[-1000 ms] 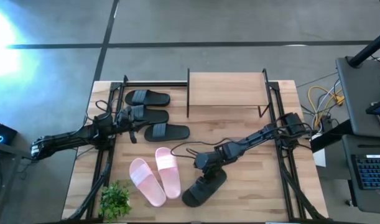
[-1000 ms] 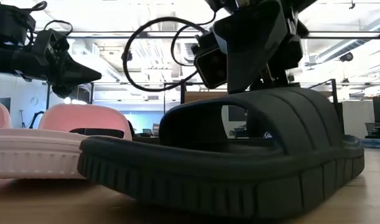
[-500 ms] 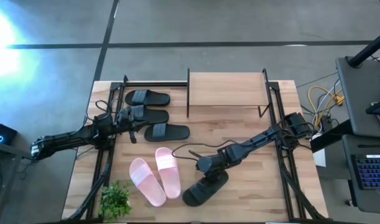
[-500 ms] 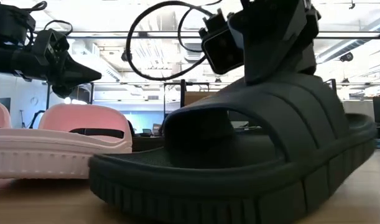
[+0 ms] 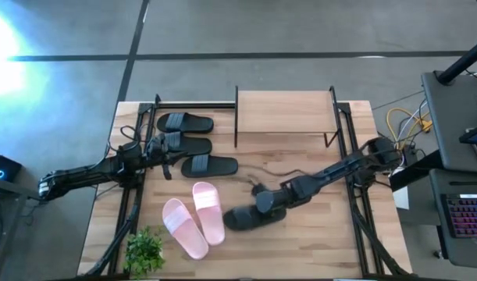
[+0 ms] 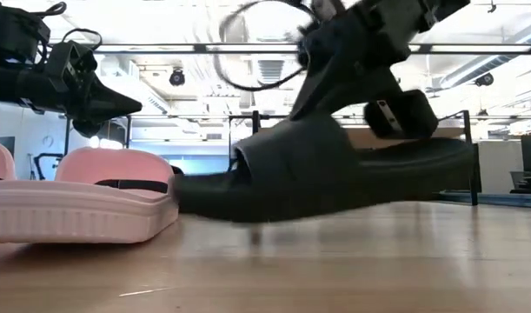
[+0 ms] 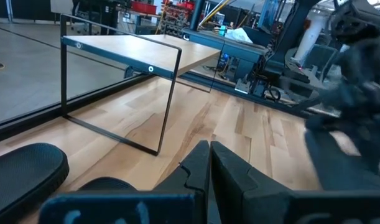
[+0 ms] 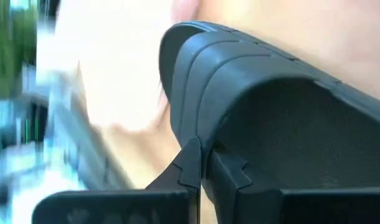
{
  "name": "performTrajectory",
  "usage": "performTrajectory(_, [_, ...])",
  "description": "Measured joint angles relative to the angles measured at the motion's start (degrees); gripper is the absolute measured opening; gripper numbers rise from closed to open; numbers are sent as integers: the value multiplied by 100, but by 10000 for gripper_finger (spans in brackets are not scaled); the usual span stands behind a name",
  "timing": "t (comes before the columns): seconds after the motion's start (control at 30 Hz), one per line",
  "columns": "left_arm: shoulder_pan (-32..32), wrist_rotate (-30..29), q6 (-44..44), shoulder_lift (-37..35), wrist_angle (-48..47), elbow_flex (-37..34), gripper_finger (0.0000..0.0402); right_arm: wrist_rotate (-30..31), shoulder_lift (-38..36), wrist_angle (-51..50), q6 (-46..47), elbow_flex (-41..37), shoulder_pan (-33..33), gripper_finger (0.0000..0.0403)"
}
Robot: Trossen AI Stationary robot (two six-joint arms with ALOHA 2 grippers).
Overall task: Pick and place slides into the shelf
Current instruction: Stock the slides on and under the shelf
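My right gripper (image 5: 263,204) is shut on a black slide (image 5: 250,216) above the table's middle near part; in the low view this slide (image 6: 326,169) hangs tilted off the wood. Two pale pink slides (image 5: 209,212) (image 5: 183,228) lie soles down to its left. Three more black slides (image 5: 185,122) (image 5: 183,143) (image 5: 209,165) lie at the far left. My left gripper (image 5: 169,152) hovers shut over them, touching nothing. The shelf (image 5: 285,113) stands at the far edge on its thin black legs. My right gripper pinches the black slide's wide strap at its edge (image 8: 191,127) between its two fingers. It comes slanting down from the table's right side. The slide is lifted clear of the table and tilted, its toe end (image 6: 204,187) lower toward the pink slides.
A small green plant (image 5: 144,251) stands at the near left corner. Black frame rails (image 5: 133,195) (image 5: 359,211) run along both sides of the table. Bare wood (image 5: 316,242) lies near and right of the held slide, and in front of the shelf.
My right gripper has come down on the black slide's strap, taken hold and lifted it. The slide has left the table, moved away from the near edge toward the pink slides, and swung from slanting to lying nearly left to right.
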Motion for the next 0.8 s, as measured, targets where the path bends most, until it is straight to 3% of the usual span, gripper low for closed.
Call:
performTrajectory(0.13, [0,-2,0,1,3,-1,0,1933,-584,-952,1873,-311,238,9])
performTrajectory(0.23, [0,-2,-1,0,-4,-2,0,3334,-985,-2281,4017,-514,631,9])
performTrajectory(0.3, [2,-16,-1,9,3,-2,0,3925,-1149,-2863,4865,-672,777,11])
performTrajectory(0.4, [1,-17,1,3,9,-1,0,4061,-1327,-2481,4933,-887,689,11])
performTrajectory(0.53, [2,-15,1,4,9,0,0,4703,-1197,-1988,5042,-942,463,12])
performTrajectory(0.8, [0,-15,-1,2,3,0,0,4631,-378,-1086,5075,-762,-249,13])
